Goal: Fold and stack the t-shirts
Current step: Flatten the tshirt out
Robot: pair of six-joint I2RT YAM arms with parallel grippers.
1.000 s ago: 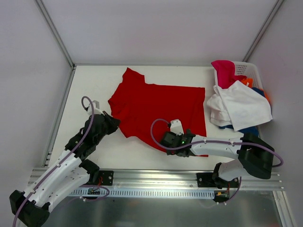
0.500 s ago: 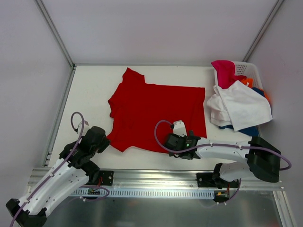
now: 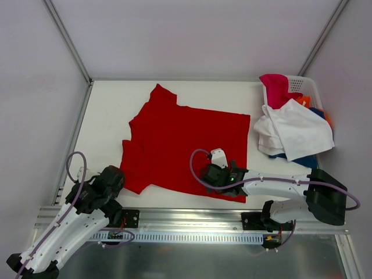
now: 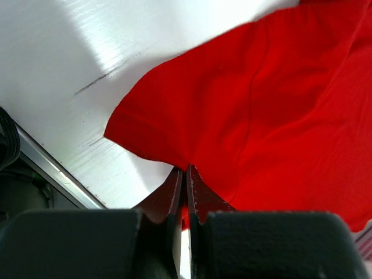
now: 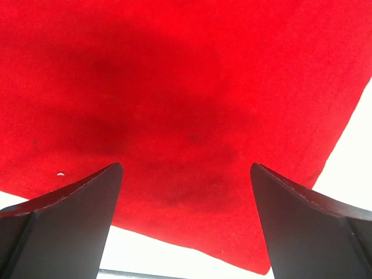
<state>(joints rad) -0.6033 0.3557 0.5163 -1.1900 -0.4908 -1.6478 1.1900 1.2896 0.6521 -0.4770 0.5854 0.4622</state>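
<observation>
Overhead view: the red t-shirt [image 3: 186,145] lies spread, mostly flat, on the white table [image 3: 110,104], with one sleeve pointing toward the far edge and shallow creases along its left side. The left gripper [image 3: 116,181] sits at the near-left corner of the garment. In the left wrist view its fingers [image 4: 174,195] are pressed together, pinching the edge of the red cloth, which fans out beyond the tips over the tabletop. The right gripper [image 3: 224,174] is placed over the near-right part of the same shirt, close to its near edge. In the right wrist view its two dark fingers [image 5: 75,203] stand spread wide above the red fabric, holding nothing, with a shadow on the cloth between them; whether the tips touch the cloth cannot be told. At the far right corner stands a white perforated basket [image 3: 302,84], with a white t-shirt [image 3: 296,131] draped over its near rim onto the table, a magenta t-shirt [image 3: 274,87] hanging over its far left side, and orange [image 3: 302,102] and blue [image 3: 302,158] cloth showing beneath
</observation>
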